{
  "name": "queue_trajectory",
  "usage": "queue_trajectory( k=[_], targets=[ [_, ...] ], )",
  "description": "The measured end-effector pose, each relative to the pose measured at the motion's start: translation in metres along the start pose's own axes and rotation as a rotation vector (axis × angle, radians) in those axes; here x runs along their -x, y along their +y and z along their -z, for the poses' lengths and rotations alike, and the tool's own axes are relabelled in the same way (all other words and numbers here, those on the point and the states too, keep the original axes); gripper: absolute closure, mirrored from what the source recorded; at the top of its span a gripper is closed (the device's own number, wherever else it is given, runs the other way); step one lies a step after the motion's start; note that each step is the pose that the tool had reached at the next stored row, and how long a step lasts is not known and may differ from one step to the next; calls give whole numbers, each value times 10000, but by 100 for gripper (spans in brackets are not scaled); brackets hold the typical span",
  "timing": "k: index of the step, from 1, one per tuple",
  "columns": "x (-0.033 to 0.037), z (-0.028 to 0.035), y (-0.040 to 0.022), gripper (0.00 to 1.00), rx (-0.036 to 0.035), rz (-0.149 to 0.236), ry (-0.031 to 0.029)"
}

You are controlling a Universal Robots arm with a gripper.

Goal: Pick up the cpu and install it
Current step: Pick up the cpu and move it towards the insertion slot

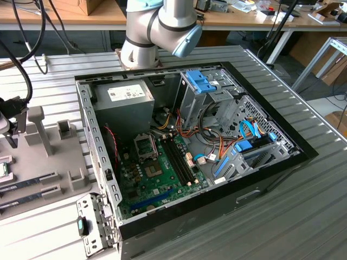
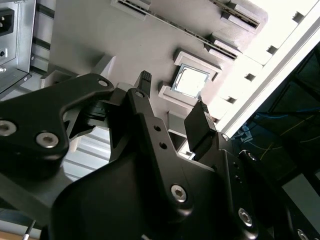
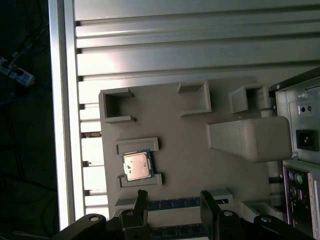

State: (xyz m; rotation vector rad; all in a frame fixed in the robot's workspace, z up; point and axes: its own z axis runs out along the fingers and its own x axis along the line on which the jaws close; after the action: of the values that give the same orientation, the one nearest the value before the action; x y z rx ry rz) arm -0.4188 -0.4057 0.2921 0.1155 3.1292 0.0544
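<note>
The cpu (image 3: 136,165), a small square chip with a silvery top and a thin green rim, lies flat in a low bracket on the grey fixture plate (image 3: 185,145). It also shows in the second wrist view (image 2: 190,80) and at the exterior view's far left edge (image 1: 2,169). My gripper (image 3: 175,205) hovers above the plate beside the chip, a short way off it, open with nothing between its black fingers (image 2: 201,125). In the exterior view the gripper (image 1: 12,135) hangs over the plate's left end. The motherboard socket (image 1: 145,145) sits inside the open computer case.
The open computer case (image 1: 260,179) lies on the ribbed metal table with its green motherboard (image 1: 157,181), power supply (image 1: 122,103) and drive cages. Grey blocks (image 3: 250,137) stand up from the plate. Memory sticks (image 1: 30,179) lie in slots near the cpu.
</note>
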Motion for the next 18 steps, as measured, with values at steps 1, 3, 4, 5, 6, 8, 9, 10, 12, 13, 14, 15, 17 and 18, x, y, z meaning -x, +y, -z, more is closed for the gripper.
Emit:
queue_trajectory(
  k=[1,3,4,5,6,8,9,10,12,13,14,15,17,18],
  targets=[
    [0,-1,0,46,0,1,0],
    [-1,-3,0,46,0,1,0],
    [-1,-4,0,46,0,0,0],
    [-2,-6,-1,46,0,1,0],
    [-3,-8,-1,46,0,0,-1],
    [-4,-10,-1,46,0,0,0],
    [-5,-10,-1,46,0,1,0],
    [-6,-12,-1,46,0,1,0],
    [-7,-15,-1,46,0,0,0],
    [-8,-17,-1,46,0,0,1],
    [-10,-19,-1,46,0,0,0],
    [-11,-23,-2,46,0,0,0],
    [-12,-25,-2,46,0,1,1],
    [-13,-27,-2,46,0,0,0]
  ],
)
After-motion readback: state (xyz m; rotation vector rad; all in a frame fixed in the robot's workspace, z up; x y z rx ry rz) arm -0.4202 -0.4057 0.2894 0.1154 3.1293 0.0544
